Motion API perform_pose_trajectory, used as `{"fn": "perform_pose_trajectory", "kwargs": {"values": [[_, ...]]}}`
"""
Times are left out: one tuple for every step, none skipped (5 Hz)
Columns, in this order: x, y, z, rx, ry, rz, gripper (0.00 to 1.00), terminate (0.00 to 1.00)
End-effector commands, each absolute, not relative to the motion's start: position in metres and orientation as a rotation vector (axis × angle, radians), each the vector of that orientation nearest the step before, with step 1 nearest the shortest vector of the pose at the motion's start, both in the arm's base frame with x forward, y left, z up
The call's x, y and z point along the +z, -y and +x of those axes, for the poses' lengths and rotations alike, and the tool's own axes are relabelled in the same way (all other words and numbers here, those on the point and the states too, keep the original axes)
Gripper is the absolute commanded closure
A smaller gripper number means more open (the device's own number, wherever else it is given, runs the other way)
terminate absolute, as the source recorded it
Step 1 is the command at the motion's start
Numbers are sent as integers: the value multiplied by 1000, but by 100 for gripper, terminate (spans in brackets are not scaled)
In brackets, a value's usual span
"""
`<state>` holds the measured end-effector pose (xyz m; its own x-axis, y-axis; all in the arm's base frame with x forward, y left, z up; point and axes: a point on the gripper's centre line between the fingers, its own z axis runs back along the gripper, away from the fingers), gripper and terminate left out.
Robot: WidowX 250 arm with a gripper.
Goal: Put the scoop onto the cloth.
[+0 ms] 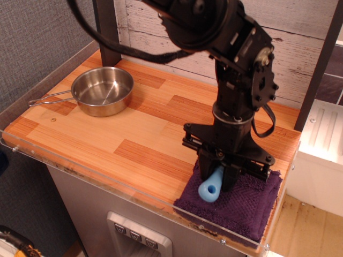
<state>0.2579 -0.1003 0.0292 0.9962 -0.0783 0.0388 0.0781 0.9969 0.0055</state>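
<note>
One view is all I have, looking down at the wooden counter [134, 134] from the front. My arm reaches in from the top and points straight down, with the gripper [221, 176] low over the left part of the cloth [252, 203]. It is clenched on the scoop [211, 184]: I can see the light-blue handle sticking out toward the camera and downward between the black jaws, its hollow end facing me. The metal bowl of the scoop is hidden behind the gripper body, so I cannot tell whether it touches the towel. The handle's tip sits above the purple fabric, near its left edge; whether it rests on the pile or hangs just over it I cannot say from this angle. The cloth lies at the front right corner of the counter, partly covered by the gripper. Well apart, at the back left, stands the steel pan [103, 90], its wire handle pointing left. A black cable [266, 124] loops beside the wrist on the right.
</note>
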Motion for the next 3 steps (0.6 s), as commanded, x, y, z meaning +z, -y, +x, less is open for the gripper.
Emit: {"fn": "perform_pose_trajectory", "kwargs": {"values": [[41,111,261,-60,70,-62,0,0],[49,111,260,-68,86,-66,0,0],[58,107,261,-73,101,-67,0,0]]}}
